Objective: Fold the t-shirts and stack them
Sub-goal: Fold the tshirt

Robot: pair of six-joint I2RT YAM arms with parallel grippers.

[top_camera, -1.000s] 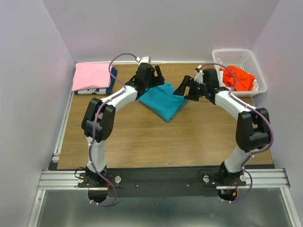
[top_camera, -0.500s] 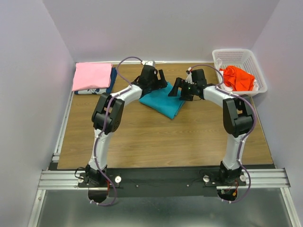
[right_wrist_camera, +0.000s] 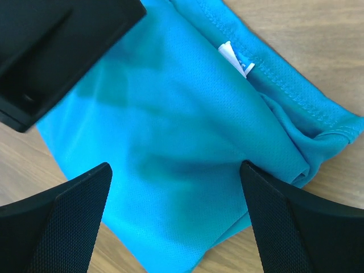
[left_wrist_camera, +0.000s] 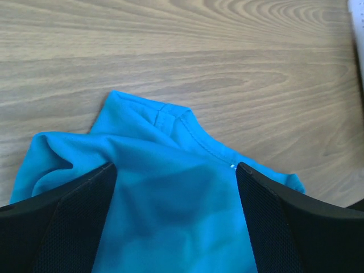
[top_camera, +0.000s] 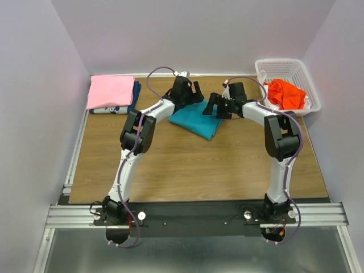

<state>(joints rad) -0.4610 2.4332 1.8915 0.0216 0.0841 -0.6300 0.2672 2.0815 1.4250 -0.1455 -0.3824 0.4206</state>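
Fingers of the left gripper and the right gripper are spread wide just over the folded teal shirt, pinching nothing. The shirt lies at the far middle of the table. The fold looks done. Next, both must close on its edges and pull it nearer, toward the middle of the table.

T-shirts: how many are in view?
4: a teal one mid-table, a pink one stacked on a dark blue one far left, an orange-red one in the basket. More could hide there.
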